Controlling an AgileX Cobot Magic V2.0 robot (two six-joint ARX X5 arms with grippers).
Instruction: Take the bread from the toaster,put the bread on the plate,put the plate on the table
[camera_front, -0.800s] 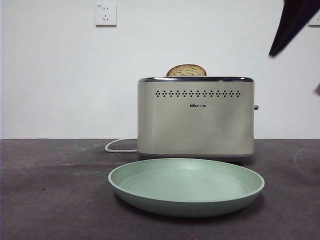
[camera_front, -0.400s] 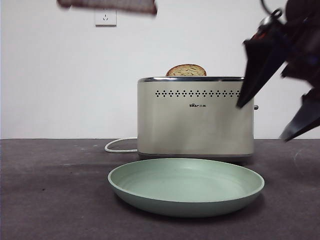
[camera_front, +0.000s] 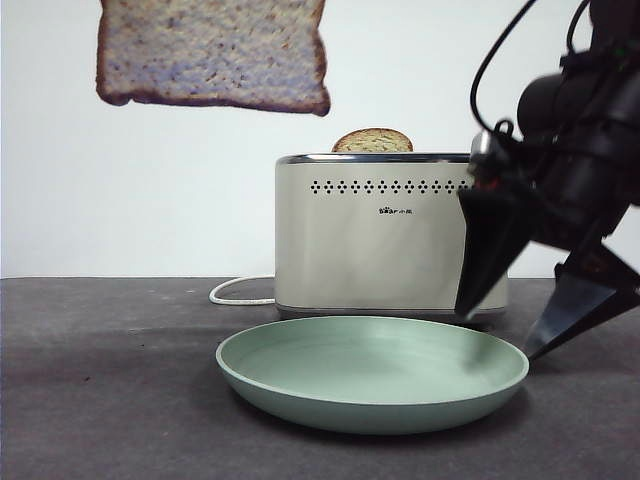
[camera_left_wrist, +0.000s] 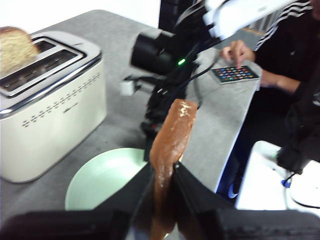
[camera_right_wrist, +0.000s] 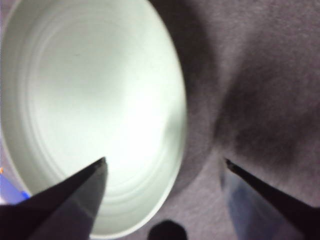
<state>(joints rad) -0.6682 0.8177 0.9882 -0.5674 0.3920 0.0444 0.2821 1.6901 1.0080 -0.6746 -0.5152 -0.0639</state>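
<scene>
The bread (camera_front: 212, 50), a big speckled slice with a dark crust, hangs in the air high at the left, above the table (camera_front: 100, 380). My left gripper (camera_left_wrist: 162, 172) is shut on the bread (camera_left_wrist: 170, 135), seen edge-on. The cream toaster (camera_front: 390, 235) stands behind the mint-green plate (camera_front: 300, 405), with a second, smaller slice (camera_front: 372, 141) poking out of its slot. My right gripper (camera_front: 497, 335) is open, low over the plate's right rim. In the right wrist view one jaw is over the plate (camera_right_wrist: 75, 100), the other over bare table, gripper (camera_right_wrist: 165, 160) straddling the rim.
A white cord (camera_front: 235, 292) trails from the toaster's left side. In the left wrist view a person (camera_left_wrist: 280, 65) sits at the table's edge by a phone (camera_left_wrist: 235, 74). Bare table lies left and right of the plate.
The bread has come down into the front view at the top left. The right arm has dropped from the upper right to the plate's right rim.
</scene>
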